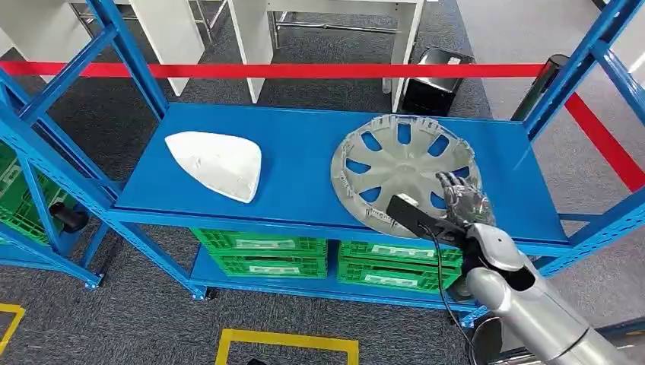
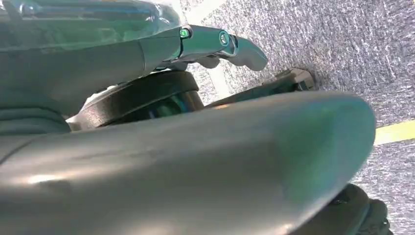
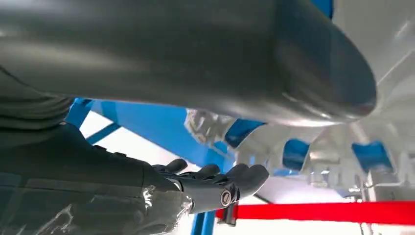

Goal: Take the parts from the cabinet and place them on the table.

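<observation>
Hubcap (image 1: 403, 171) lay flat on the right of the blue shelf (image 1: 297, 175), right hand (image 1: 462, 199) over its near-right rim, fingers spread, holding nothing. White cover (image 1: 217, 163) sat far left.

My right arm (image 1: 532, 304) reaches up from the lower right toward the shelf's front right edge. My right hand (image 1: 462, 199) is extended, its fingers (image 3: 230, 178) held loosely apart and gripping nothing. My left hand (image 2: 215, 44) hangs low, fingers stretched out.
</observation>
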### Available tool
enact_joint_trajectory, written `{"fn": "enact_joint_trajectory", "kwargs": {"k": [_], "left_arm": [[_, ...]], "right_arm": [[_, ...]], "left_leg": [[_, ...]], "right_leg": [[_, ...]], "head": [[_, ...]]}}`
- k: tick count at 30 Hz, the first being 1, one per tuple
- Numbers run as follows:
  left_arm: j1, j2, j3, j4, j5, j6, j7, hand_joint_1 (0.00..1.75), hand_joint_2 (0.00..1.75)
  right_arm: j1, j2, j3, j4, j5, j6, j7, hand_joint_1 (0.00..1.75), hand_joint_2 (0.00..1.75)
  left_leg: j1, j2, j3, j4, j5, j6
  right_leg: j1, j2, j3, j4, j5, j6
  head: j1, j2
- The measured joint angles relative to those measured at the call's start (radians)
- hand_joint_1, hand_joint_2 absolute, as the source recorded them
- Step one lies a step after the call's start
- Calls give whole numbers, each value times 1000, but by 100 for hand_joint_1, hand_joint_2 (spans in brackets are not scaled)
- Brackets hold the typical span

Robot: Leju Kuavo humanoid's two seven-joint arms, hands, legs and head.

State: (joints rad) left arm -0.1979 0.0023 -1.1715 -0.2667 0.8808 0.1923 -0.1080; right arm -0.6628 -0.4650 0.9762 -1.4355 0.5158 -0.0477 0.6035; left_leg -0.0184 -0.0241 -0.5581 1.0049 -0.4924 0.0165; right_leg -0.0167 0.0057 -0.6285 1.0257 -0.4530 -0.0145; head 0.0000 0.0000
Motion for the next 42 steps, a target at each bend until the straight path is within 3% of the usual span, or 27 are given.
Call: {"fn": "enact_joint_trajectory", "kwargs": {"k": [14, 36, 37, 42], "left_arm": [[-1, 0, 0, 0, -3, -1, 10, 0, 0], [-2, 0, 0, 0, -17, -2, 15, 0, 0], [-2, 0, 0, 0, -18, -2, 15, 0, 0], [-2, 0, 0, 0, -19, -1, 18, 0, 0]], "right_arm": [[-7, 95, 61, 129, -12, 2, -34, 0, 0], [-23, 167, 105, 224, -47, 26, -74, 0, 0], [-24, 167, 106, 226, -52, 29, -69, 0, 175], [-32, 172, 109, 236, -69, 41, -51, 0, 175]], "left_leg": [[0, 0, 0, 0, 0, 0], [0, 1, 6, 0, 0, 0], [0, 1, 7, 0, 0, 0], [0, 1, 10, 0, 0, 0]], "right_leg": [[0, 0, 1, -1, 1, 1], [0, 1, 6, -2, 1, 1], [0, 1, 6, -2, 1, 1], [1, 1, 10, -2, 1, 1]], "head": [[0, 0], [0, 0], [0, 0], [0, 0]]}}
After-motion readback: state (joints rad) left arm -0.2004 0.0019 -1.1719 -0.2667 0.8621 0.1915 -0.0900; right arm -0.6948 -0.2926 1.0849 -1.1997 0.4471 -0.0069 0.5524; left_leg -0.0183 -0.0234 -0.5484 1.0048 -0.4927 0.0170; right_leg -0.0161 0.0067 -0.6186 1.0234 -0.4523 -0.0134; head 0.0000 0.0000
